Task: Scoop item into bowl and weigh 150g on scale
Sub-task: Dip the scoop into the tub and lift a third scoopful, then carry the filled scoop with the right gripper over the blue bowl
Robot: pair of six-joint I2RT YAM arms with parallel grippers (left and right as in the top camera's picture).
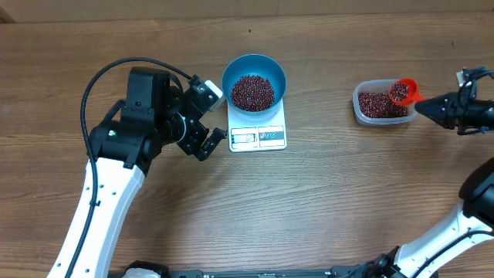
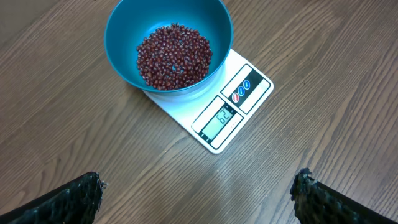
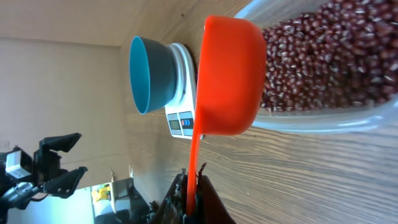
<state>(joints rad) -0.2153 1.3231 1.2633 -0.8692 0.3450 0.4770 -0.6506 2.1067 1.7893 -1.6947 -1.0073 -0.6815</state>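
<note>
The blue bowl (image 1: 228,77) sits on the 12 o'clock end of the white scale (image 1: 258,137). This leaves the display and buttons at the 6 o'clock end uncovered, so the weight can be read while the bowl fills. A shallow heap of dark red beans (image 1: 252,92) already lies in the bowl. In the left wrist view the display (image 2: 222,117) shows what looks like 62, so the job is probably less than half done. The left gripper (image 2: 198,198) hangs at 9 o'clock of the scale with its jaws spread wide and nothing between them. It seems parked there so its camera can watch the reading. Well away at 3 o'clock of the scale, on the desk (image 1: 324,201), stands the clear tub (image 1: 360,108) holding the rest of the beans. The right gripper (image 3: 189,190) is clamped tight on the thin handle of the orange scoop (image 1: 402,91). The scoop is loaded and held over the tub's 2 o'clock corner, probably so any loose beans fall back into the tub. The next carry toward 9 o'clock will need a level cup, since the beans roll easily.
</note>
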